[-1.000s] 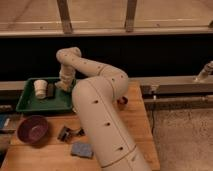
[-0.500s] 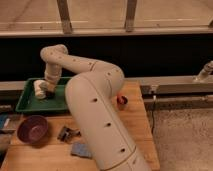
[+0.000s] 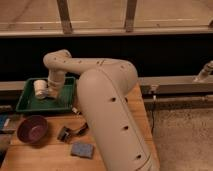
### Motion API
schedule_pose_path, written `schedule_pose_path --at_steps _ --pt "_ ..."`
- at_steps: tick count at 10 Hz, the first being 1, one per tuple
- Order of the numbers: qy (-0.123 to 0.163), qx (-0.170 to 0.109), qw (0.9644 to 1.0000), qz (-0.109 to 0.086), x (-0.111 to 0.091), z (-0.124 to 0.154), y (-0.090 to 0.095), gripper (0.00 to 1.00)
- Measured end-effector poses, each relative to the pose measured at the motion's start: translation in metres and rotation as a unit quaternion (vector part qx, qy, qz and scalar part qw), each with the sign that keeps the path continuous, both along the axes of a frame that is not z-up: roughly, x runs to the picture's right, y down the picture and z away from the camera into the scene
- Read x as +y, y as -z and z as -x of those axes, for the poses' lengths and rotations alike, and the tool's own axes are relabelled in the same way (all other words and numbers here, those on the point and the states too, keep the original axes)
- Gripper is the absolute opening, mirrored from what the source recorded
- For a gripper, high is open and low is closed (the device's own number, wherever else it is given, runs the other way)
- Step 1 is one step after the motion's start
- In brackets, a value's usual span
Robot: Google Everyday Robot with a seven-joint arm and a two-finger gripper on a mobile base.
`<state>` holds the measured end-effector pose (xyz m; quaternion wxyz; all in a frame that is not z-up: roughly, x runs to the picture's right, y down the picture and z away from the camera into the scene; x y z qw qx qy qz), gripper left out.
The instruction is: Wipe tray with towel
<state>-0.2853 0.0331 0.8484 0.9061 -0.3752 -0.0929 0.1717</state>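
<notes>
Wiping appears to be underway: the gripper is lowered into the green tray on the bench, jaws seemingly clamped on the pale towel; completion cannot be judged.

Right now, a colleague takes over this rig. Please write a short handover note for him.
Gripper: down inside the green tray, at the back left of the wooden table.
White towel: in the tray, right beside the gripper.
Nearby on the table: purple bowl, blue sponge, a small dark object.
Done: arm brought to the tray.
Left: how much is wiped cannot be judged; check, then finish wiping.
</notes>
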Motion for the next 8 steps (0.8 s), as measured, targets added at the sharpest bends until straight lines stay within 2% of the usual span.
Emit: schedule_pose_path --at_steps 2,4,6,8 --pt "0.000 0.024 0.9997 -0.008 -0.015 -0.014 -0.016 0.00" --pt "0.013 0.045 0.9987 -0.021 -0.031 -0.019 -0.034 0.00" --pt "0.018 0.041 0.9986 -0.030 -0.042 -0.008 -0.042 0.00" --pt "0.029 0.016 0.9988 -0.037 -0.047 0.016 -0.041 0.00"
